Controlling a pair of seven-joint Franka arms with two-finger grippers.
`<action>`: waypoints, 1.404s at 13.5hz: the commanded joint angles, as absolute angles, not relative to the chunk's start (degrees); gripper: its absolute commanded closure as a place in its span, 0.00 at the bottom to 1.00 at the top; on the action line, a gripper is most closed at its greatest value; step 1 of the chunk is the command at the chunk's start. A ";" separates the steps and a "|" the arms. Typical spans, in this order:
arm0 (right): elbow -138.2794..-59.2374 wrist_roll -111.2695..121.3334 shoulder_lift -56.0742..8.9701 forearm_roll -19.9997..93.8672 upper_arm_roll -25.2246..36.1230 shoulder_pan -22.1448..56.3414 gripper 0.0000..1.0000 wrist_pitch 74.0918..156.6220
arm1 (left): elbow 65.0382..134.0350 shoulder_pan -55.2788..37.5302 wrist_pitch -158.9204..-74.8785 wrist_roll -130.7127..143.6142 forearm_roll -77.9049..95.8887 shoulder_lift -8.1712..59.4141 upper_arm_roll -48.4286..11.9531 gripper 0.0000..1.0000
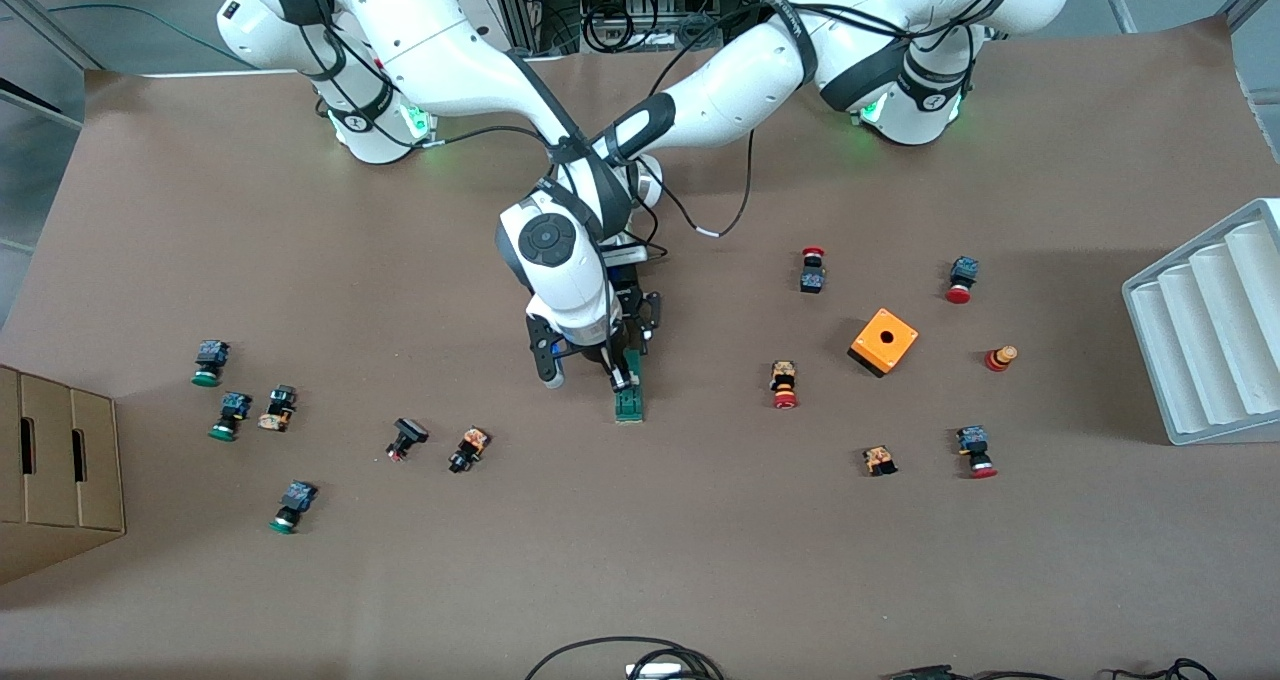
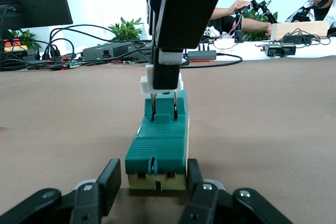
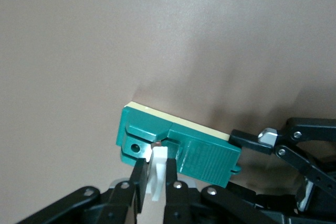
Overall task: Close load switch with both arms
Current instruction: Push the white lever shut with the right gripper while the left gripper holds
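Both grippers meet at the load switch (image 1: 629, 400) in the middle of the worktop (image 1: 640, 560).

The green block lies flat on the brown surface. The left gripper (image 2: 152, 184) sits low at one end, its fingers (image 2: 109, 180) clamped against the block's two sides. The right gripper (image 3: 153, 174) comes down from above onto the white handle (image 3: 158, 174), fingers (image 3: 137, 179) pinched on it. The orange box (image 1: 884, 341) stands well apart, toward the left arm's end.
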State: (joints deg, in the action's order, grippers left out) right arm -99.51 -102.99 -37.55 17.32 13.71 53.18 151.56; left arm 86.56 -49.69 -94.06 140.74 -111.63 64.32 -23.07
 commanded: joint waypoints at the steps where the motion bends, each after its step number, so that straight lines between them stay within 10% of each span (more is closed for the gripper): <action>1: -96.24 -101.78 -39.11 18.37 13.97 52.65 0.81 152.14 | 85.25 -49.04 -93.78 139.83 -112.06 66.01 -23.38 0.42; 19: -94.40 -101.69 -39.37 18.46 13.97 51.95 0.84 151.35 | 85.34 -49.04 -93.78 139.75 -112.06 66.18 -23.38 0.43</action>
